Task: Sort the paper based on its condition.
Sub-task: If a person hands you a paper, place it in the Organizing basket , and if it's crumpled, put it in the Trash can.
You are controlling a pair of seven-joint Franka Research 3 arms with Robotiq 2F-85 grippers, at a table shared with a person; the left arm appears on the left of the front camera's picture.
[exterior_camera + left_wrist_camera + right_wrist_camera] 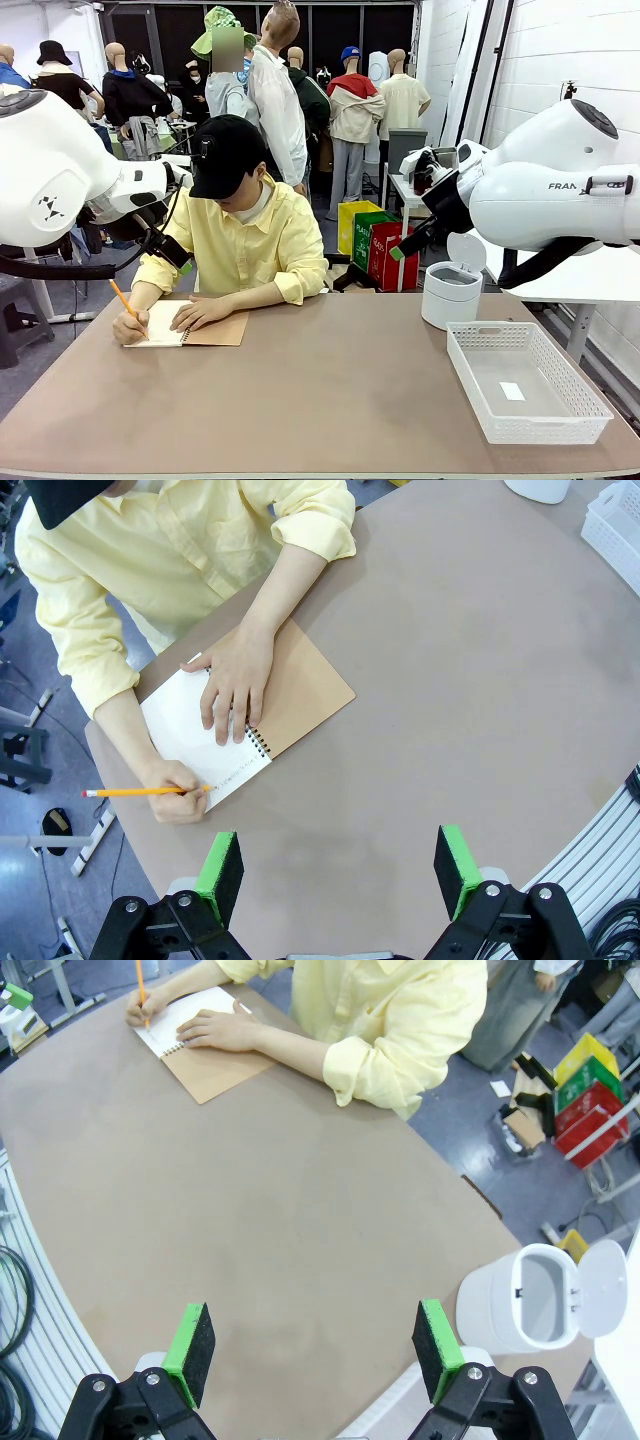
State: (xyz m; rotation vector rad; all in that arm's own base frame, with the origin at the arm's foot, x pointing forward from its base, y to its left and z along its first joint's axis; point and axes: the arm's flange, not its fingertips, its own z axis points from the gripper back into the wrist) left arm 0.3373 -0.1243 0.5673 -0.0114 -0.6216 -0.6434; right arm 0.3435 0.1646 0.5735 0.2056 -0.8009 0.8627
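**Left wrist view.** The left gripper (338, 868) hangs above the table (450, 680) with its jaws wide apart and nothing between the green pads. The only paper (180, 725) in sight is the white page of the open notebook (305, 690). It lies up and to the left of the fingertips, well apart from them. Its long axis slants from upper left to lower right, parallel to the spiral. The person's left hand (232, 680) lies flat on it. The right hand (175, 802) holds a pencil (140, 791) at the page's lower corner.

**Right wrist view.** The right gripper (313, 1348) is likewise spread and empty. The page sits at the far top left, with most of the tabletop between. The bin (485, 1310), lid up, stands just right of the fingers.

**Front view.** The notebook lies at the table's far left, below the left arm. The basket (550, 428), holding a small tag (511, 391), and the bin are at the right.

**Judgement.** No sheet appears loose, so neither arm has anything to take yet. Once a sheet is freed, the left gripper is the nearer and would have to reach toward the person.
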